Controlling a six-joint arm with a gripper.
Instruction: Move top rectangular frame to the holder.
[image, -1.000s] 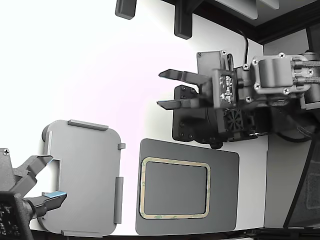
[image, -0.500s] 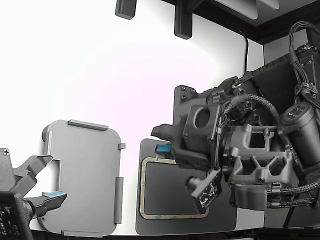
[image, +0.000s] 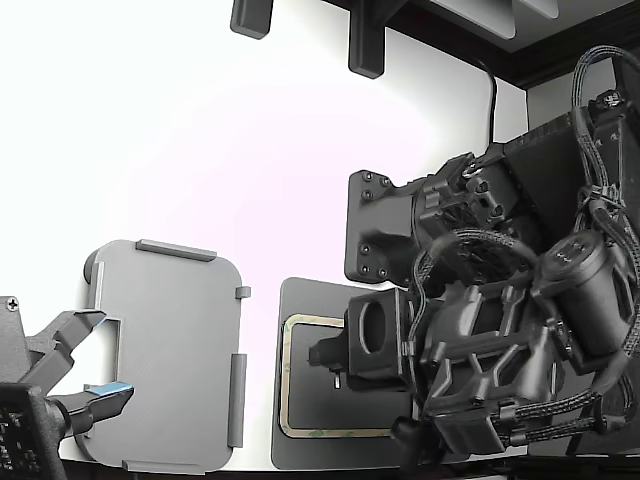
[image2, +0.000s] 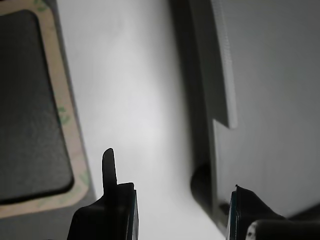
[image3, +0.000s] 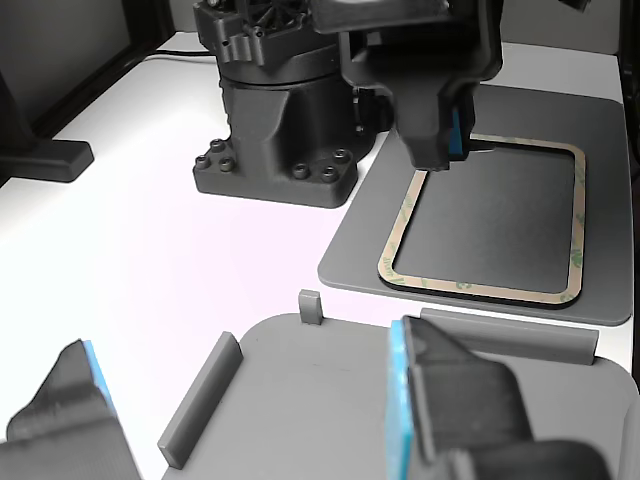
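Note:
The top rectangular frame (image: 285, 385) is a thin pale gold-green ring lying flat on a dark grey mat (image: 300, 450). It also shows in the other view (image3: 480, 292) and the wrist view (image2: 55, 90). My gripper (image: 328, 362) hangs low over the frame's side nearest the holder, fingers apart and empty. In the wrist view the gripper (image2: 182, 210) frames bare white table between frame and holder. The holder (image: 170, 360), a light grey plate with raised edge tabs, lies at the exterior view's left, apart from the mat. My arm hides much of the frame's right part.
A second arm's gripper (image: 85, 365) with blue pads sits open at the holder's left edge. A black bolted base block (image: 375, 230) stands behind the mat. Two dark blocks (image: 365, 45) sit at the table's far edge. Cables hang at the exterior view's right.
My arm has swung down from above the base block and now reaches over the mat. The gripper has dropped to just above the frame. The second arm has not moved.

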